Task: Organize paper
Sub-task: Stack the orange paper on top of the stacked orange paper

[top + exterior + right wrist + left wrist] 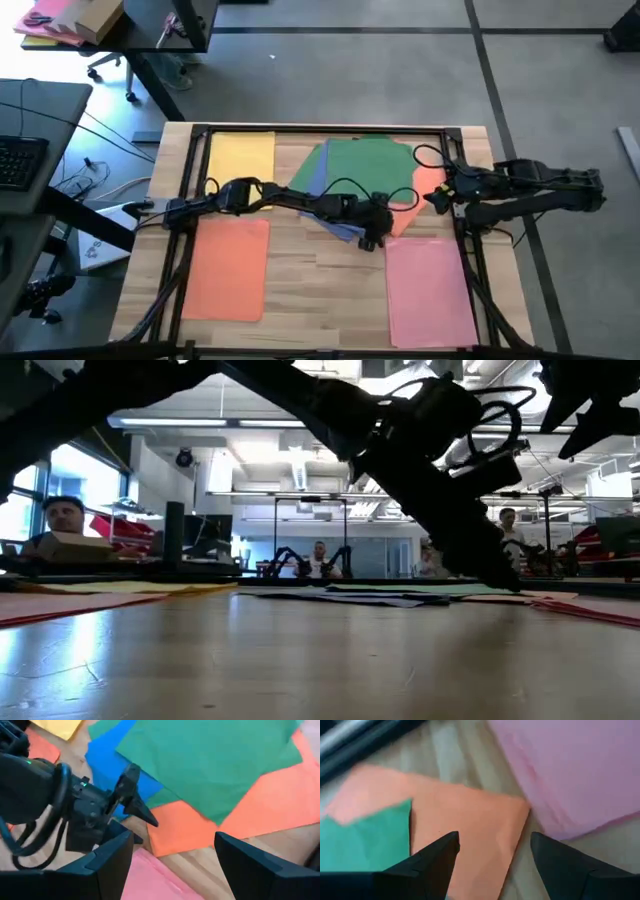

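A loose pile of paper lies at the table's far middle: a green sheet (365, 165) on top, a blue one (318, 185) and an orange one (428, 185) under it. Lying flat and apart from it are a yellow sheet (242, 155), an orange sheet (228, 270) and a pink sheet (430, 285). My left gripper (372, 238) is open, low over the pile's near edge. The orange sheet's corner (485, 830) lies between its fingers, and the green sheet (360, 845) is beside them. My right gripper (432, 197) hangs open above the pile's right side. My left gripper (137, 817) points down at a slant from the table's left over the near corner of the pile's orange sheet (180, 832). I cannot tell whether its fingertips touch the paper.
A black rail frame (190, 135) borders the table top. Bare wood (330, 290) lies between the orange and pink sheets at the near middle. People sit in the room beyond the table (320, 560).
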